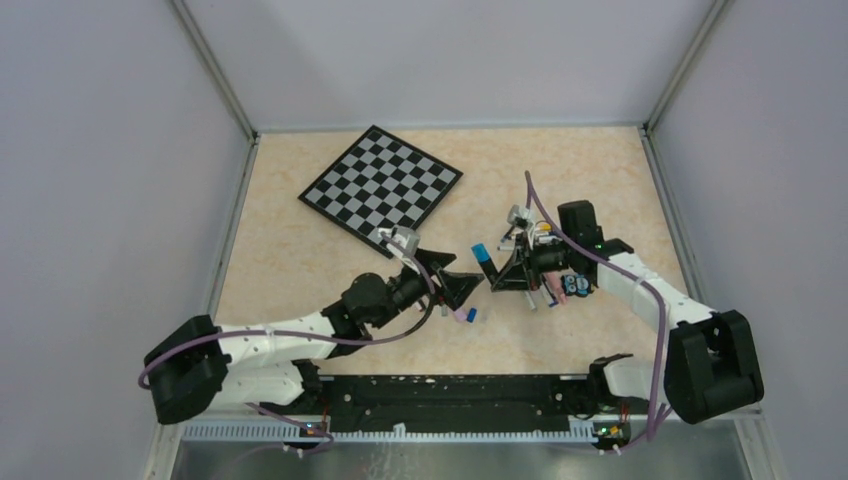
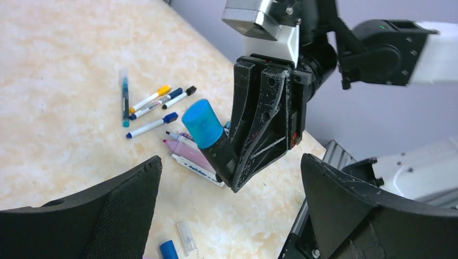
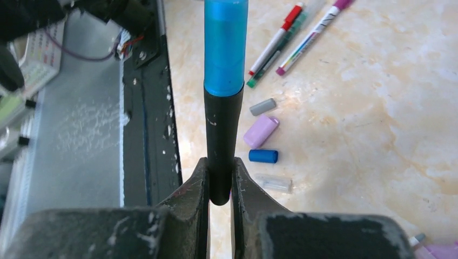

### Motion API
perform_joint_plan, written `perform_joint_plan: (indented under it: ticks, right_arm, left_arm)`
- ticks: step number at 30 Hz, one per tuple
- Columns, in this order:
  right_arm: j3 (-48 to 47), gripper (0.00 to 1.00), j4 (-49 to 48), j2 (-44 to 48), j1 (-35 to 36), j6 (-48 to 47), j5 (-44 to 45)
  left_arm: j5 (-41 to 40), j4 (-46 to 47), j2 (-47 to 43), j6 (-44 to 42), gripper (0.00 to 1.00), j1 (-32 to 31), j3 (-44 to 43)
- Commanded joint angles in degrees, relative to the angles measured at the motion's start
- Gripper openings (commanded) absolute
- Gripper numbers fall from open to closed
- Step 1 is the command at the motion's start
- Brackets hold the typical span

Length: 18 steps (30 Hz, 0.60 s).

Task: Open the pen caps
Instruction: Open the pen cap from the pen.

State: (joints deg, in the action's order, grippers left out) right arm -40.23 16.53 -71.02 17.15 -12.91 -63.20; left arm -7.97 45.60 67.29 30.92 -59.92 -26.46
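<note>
**ITEM:** fat marker (image 3: 221, 135), black round barrel, w/ translucent blue plastic cap (image 3: 226, 46) seated on one end. The cap is stubby, cylindrical and flat-topped, a touch wider than the barrel.

**AXIS:** long axis runs at a steep angle to the fingers of the right gripper (image 3: 219, 186), not in line w/ them, capped end away from that gripper. In top view the capped end points mostly toward the far side and slightly left.

**LOC.:** held off the beige marbled bench (image 1: 300, 260), near its middle; height above it is hard to judge.

**R. GRIPPER:** closed tight on the bare tail of the barrel, a finger pressing each side.

**L. GRIPPER:** jaws spread wide, nothing in them. In its wrist view the blue cap sits ahead betw. the two fingers, apart from both.

**LOOSE ON BENCH:** grey cap (image 3: 263, 106), lilac cap (image 3: 261, 131), dark blue cap (image 3: 263, 156), clear cap (image 3: 274, 183), all lying on their sides. Thin pens (image 2: 151, 99) fanned nearby, several capped.

**ALSO:** black-and-white checkered board (image 1: 380, 190), flat, far-left part of bench.
</note>
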Motion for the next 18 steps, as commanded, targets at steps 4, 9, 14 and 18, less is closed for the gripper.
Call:
perform_joint_plan:
  ticks: [4,9,14,18]
  right_arm:
    - [-4.60,0.00,18.89,-1.14,0.48,-25.59,-11.10]
    - [-4.42,0.00,23.26,-1.60,0.54,-31.06,-14.29]
    - [-4.25,0.00,24.59,-1.87,0.95,-33.06,-14.52]
    - [-4.11,0.00,25.52,-1.98,1.36,-34.71,-14.46]
  left_arm:
    - [13.98,9.33,-8.81,-7.02,0.99,0.59,8.09]
    - [17.75,14.61,-4.80,-4.74,0.99,0.69,7.62]
    - [20.20,21.54,2.22,-2.53,0.99,0.79,5.27]
    - [20.30,25.74,7.45,-0.80,0.98,0.77,4.06]
